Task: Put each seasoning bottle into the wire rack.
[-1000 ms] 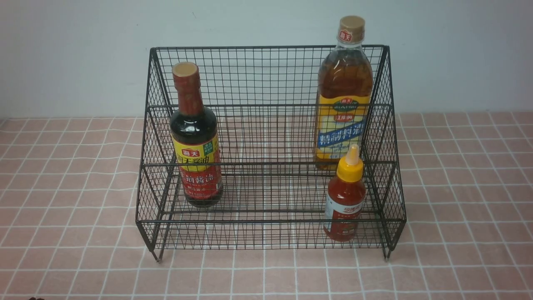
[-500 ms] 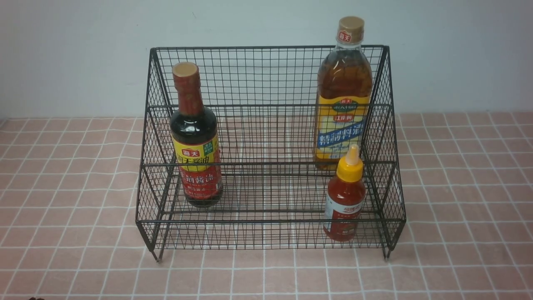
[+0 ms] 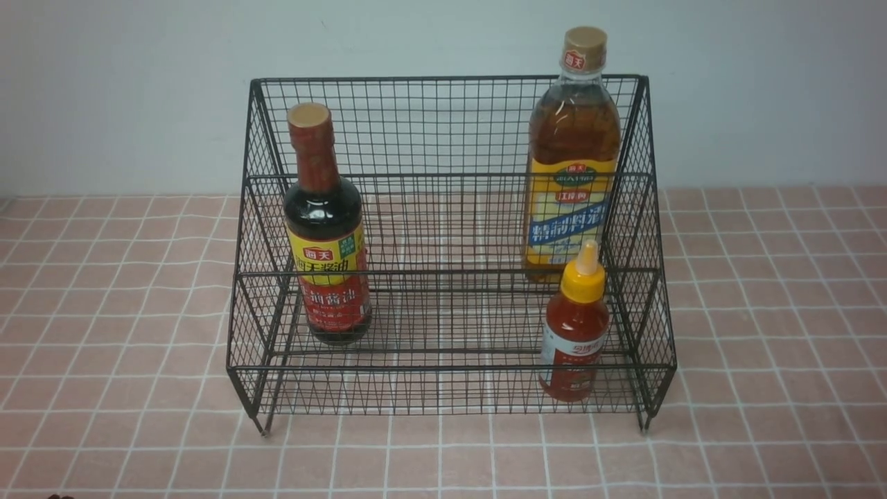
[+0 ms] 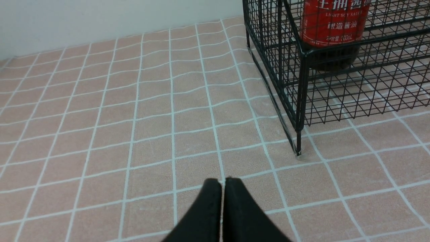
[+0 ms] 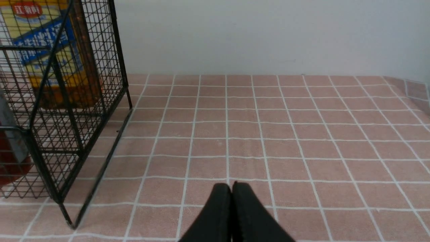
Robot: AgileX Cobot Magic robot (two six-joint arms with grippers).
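The dark soy bottle (image 3: 325, 229) has a red and yellow label with Chinese writing and a tan cap. In the left wrist view its red label (image 4: 332, 20) shows the words "LIGHT SOY SAUCE" in small white letters; the front view does not show those words clearly. The tall amber bottle (image 3: 572, 152) has a yellow and blue label with Chinese letters and a small red mark on its cap. The small red squeeze bottle (image 3: 575, 333) has a yellow nozzle and a white and red label too small to read.

All three bottles stand up straight inside the black wire rack (image 3: 450, 125). The soy bottle is on the left. The amber bottle is at the back on the right, on the higher step. The squeeze bottle is on the lower step, just in front of it. The rack sits on a pink checked cloth (image 3: 104, 312).

Only the wrist views show the grippers. The left gripper (image 4: 223, 183) is pressed closed with nothing in it, over the cloth near the rack's foot. The right gripper (image 5: 231, 188) is closed and empty too, beside the rack's right side, where the amber bottle's label (image 5: 47, 43) shows through the wires.
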